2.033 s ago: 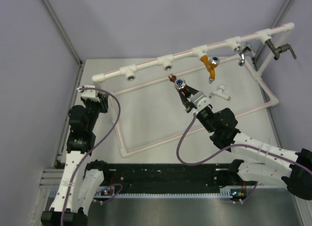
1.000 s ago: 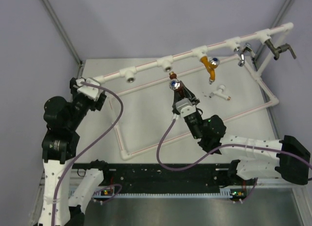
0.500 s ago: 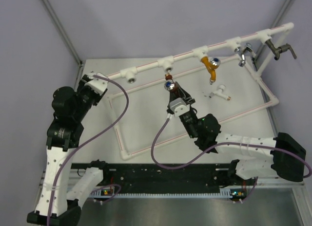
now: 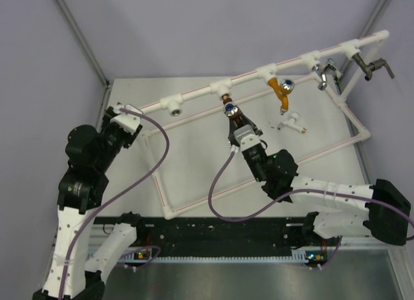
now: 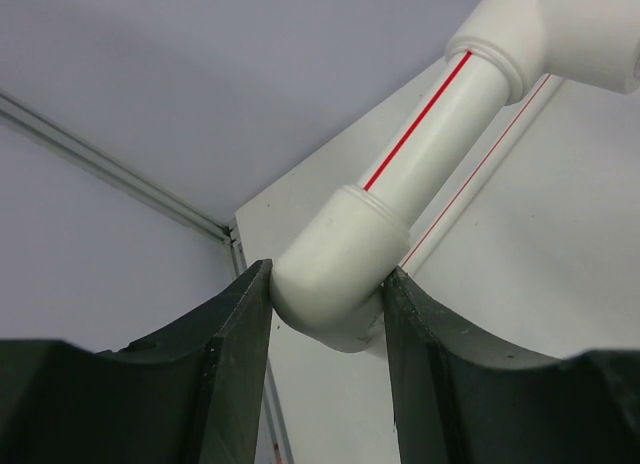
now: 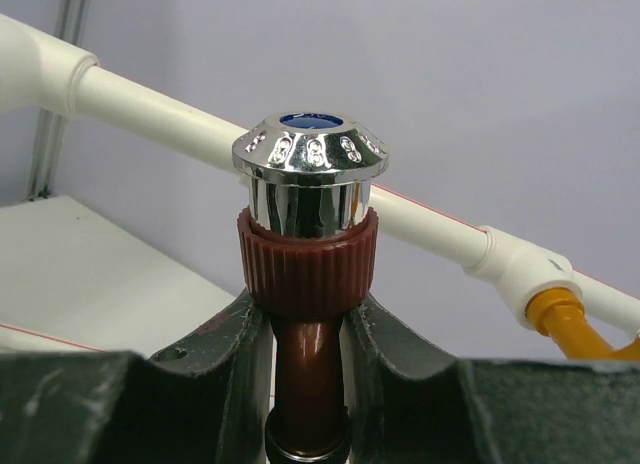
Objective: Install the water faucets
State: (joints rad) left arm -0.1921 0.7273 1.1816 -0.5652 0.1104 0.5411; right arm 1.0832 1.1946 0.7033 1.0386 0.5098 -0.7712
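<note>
Reddish-brown faucet [image 4: 231, 114] seen from above: a ribbed metal body with a shiny silver cap, clamped between the fingers of the right hand [image 4: 235, 123]. Its far end reached a tee socket [image 4: 224, 88] of the white pipe frame [image 4: 194, 92] just beyond that hand; whether it was threaded in could not be told. To that hand's right hung an orange faucet [image 4: 282, 90] from the next socket, and a small white faucet [image 4: 292, 123] lay on the pale table [image 4: 194, 151]. The left hand [image 4: 123, 116] sat at the frame's corner.

From the left wrist, both dark, curved fingers [image 5: 235, 364] pressed on a smooth, rounded white elbow [image 5: 330, 284], so the left hand [image 5: 325, 319] was clamped on the frame. A straight pipe [image 5: 430, 144] with a thin red stripe ran away from the fingertips.

From the right wrist, scuffed dark fingers [image 6: 230, 374] squeezed the faucet's [image 6: 308, 334] glossy brown stem. Above the fingertips sat its knurled brown collar and a faceted chrome cap [image 6: 310, 159] with a blue centre. Behind, the white pipe [image 6: 150, 109] crossed, with the orange faucet [image 6: 570, 319] to the right.
</note>
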